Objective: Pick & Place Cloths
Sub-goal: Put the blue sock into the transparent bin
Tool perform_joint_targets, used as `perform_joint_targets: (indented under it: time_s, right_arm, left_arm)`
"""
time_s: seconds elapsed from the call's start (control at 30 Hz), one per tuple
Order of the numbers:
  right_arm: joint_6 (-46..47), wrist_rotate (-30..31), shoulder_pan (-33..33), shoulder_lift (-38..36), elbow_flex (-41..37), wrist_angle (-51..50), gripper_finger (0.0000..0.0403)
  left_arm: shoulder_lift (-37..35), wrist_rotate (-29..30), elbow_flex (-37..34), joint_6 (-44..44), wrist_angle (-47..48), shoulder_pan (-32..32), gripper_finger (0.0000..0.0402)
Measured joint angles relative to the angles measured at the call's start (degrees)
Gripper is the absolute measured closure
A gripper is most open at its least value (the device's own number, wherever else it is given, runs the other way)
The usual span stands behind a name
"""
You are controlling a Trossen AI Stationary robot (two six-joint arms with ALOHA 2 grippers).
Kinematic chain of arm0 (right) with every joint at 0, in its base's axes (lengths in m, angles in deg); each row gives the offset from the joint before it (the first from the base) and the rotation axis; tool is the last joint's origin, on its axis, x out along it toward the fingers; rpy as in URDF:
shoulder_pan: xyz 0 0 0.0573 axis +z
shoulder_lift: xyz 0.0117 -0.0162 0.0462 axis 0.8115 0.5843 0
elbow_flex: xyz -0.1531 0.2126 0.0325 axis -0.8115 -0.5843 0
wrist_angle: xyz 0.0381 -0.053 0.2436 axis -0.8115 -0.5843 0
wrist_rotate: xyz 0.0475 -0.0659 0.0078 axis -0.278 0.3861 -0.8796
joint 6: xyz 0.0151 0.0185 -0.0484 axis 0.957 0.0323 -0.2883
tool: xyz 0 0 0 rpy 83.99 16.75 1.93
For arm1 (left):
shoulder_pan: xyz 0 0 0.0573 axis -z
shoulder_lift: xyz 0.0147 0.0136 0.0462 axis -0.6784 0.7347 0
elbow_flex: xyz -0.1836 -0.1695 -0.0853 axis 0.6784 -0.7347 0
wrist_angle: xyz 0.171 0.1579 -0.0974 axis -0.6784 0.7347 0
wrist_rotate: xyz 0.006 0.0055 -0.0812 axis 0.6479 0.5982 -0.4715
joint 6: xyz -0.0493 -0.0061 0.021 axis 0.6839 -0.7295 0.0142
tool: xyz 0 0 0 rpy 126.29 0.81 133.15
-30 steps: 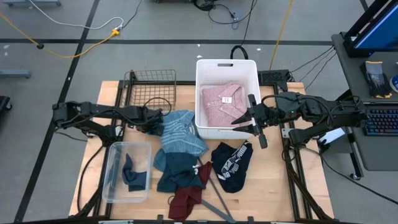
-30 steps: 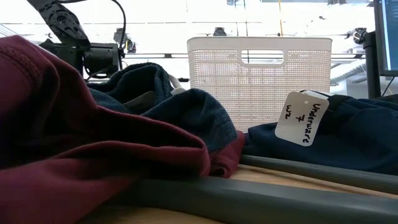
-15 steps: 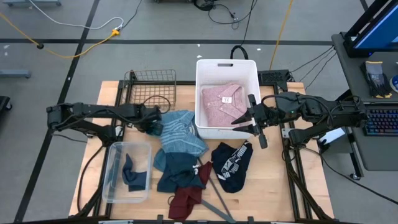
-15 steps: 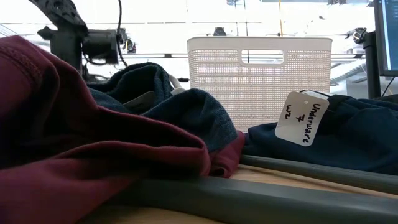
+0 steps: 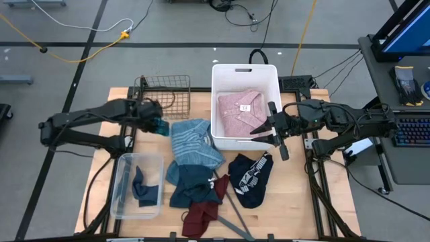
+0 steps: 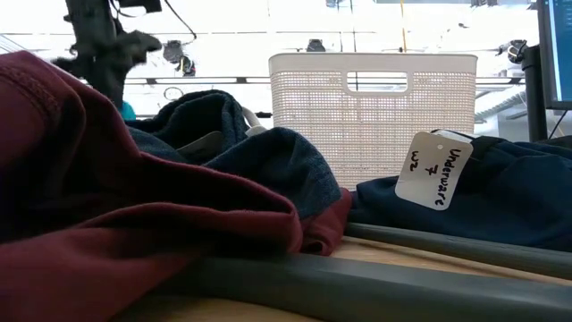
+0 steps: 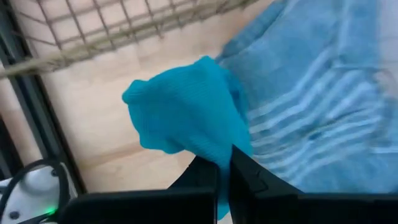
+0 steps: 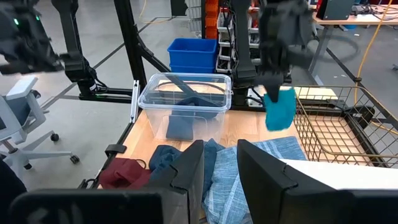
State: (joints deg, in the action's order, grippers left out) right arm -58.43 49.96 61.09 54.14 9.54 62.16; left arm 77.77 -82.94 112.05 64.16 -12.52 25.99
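Cloths lie across the wooden table [image 5: 295, 202], and the broad light-blue striped shirt [image 5: 193, 141] tops the middle pile, beside the white basket [image 5: 245, 72] that already holds the pink collared shirt [image 5: 240, 113]. Below it sit the dark teal garment [image 5: 189, 183], the navy white-printed top [image 5: 250, 179] and the maroon garment [image 5: 200, 216], with a grey hanger [image 5: 235, 215] crossing them. A blue piece [image 5: 144, 188] rests in the clear bin [image 5: 121, 195]. Smallest is the teal piece [image 7: 186, 109], pinched between the closed fingers of the left gripper [image 5: 156, 123] and hanging free above bare wood, just beside the striped shirt's edge and near the wire basket [image 5: 163, 91].

To do this step well, I judge the carry should stay high enough that the dangling cloth clears a container's rim, then drop inside the walls. The wire basket's edge could snag it. Open room lies over the bare wood at the left.

The right gripper [image 5: 277, 131] waits by the white basket, fingers parted and empty.
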Motion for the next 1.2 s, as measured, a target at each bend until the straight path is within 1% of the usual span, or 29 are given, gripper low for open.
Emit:
perform_joint_targets:
  time_s: [0.1,0.33,0.43,0.53,0.6,0.67,0.8,0.9,1.0,1.2]
  right_arm:
    - [-0.12,0.0,-0.01,0.0,0.0,0.0,0.0314]
    - [-0.91,-0.02,0.01,0.0,0.0,-0.04,0.0314]
    - [-1.58,-0.02,0.01,0.0,0.0,-0.04,0.0314]
    - [-1.68,-0.02,0.0,0.0,0.0,-0.05,0.0314]
    - [-1.68,-0.04,0.01,0.01,0.0,-0.11,0.0314]
    - [-1.66,-0.12,0.03,0.02,0.0,-0.17,0.0314]
    - [-1.68,-0.24,0.03,0.02,0.0,-0.17,0.0314]
    - [-1.78,-0.25,0.03,0.0,-0.25,-0.04,0.0314]
    - [-1.92,-0.27,0.03,0.03,-1.03,-0.23,0.0314]
    - [-1.91,-0.28,0.03,0.04,-2.29,-0.24,0.0314]
  left_arm:
    - [-0.62,0.47,4.63,-0.04,1.94,0.57,0.0399]
    - [-0.59,0.46,14.98,-1.78,0.76,4.3,0.04]
    - [-0.56,0.67,18.36,-2.23,0.37,6.37,0.04]
    - [-0.6,2.24,20.4,-3.55,-2.17,9.12,0.04]
    - [-0.56,2.93,20.82,-7.47,-5.46,11.11,0.04]
    - [-0.53,2.64,20.83,-14.46,-9.98,13.31,0.04]
    - [-0.48,-0.24,20.83,-28.39,-19.87,17.74,0.0401]
    - [-0.32,-0.71,20.73,-36.66,-26.91,21.16,0.0401]
    - [-0.34,-0.46,20.71,-41.6,-31.72,24.14,0.0401]
    - [-0.33,-0.54,20.69,-45.84,-40.05,29.81,0.0401]
